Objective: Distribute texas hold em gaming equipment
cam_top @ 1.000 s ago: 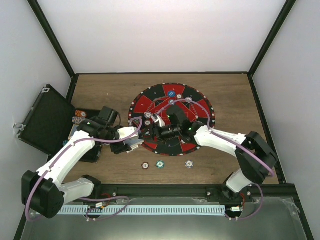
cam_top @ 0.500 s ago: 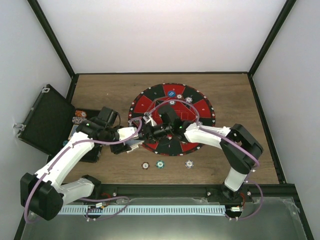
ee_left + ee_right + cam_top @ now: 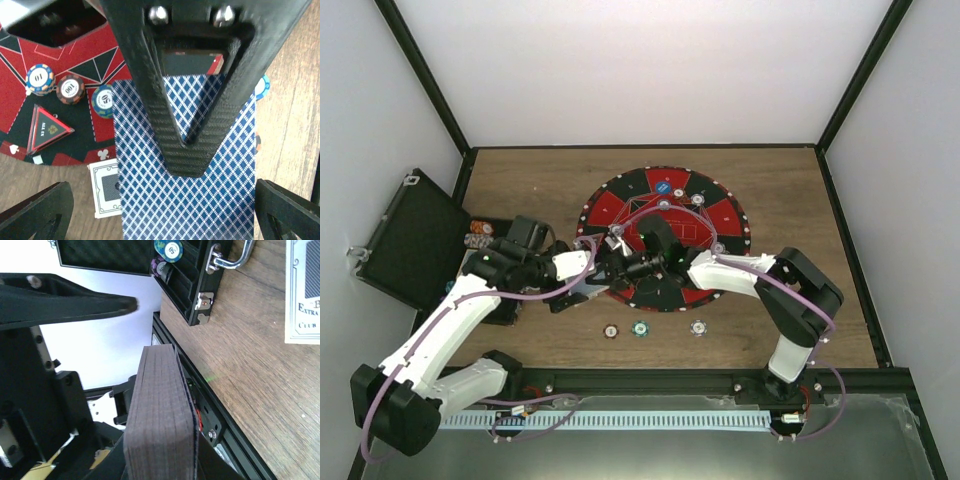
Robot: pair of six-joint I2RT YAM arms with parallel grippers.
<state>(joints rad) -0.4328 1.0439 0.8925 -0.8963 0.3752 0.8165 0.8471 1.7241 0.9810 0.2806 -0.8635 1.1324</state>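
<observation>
- We are seeing the right pincer clamping the deck of cards. One of its black fingers is lying flat across the blue-and-white diamond back of the top card. Its own wrist view is showing the stack edge-on.
- The left pincer is standing wide apart, with a finger on each side of the deck. One is sitting right at the card edge and the other is sitting clear of it.
- The deck is hanging over the left rim of the round mat, which is red and black, where the two arms are meeting.
- Under the deck, three striped chips marked 10, 100 and 50 are lying in a row on the mat. A triangular marker is lying just beside them.
- A blue disc is lying on the mat's far side.
- A white-bordered card is lying flat on the wood, just off the mat's rim.
- The black hinged case is standing open at the left edge, its lid laid back. It is holding stacked chips in its tray.
- Three loose chips are lying in a line on the wooden surface, between the mat and the arm bases.
- White walls and black frame posts are enclosing the surface.
</observation>
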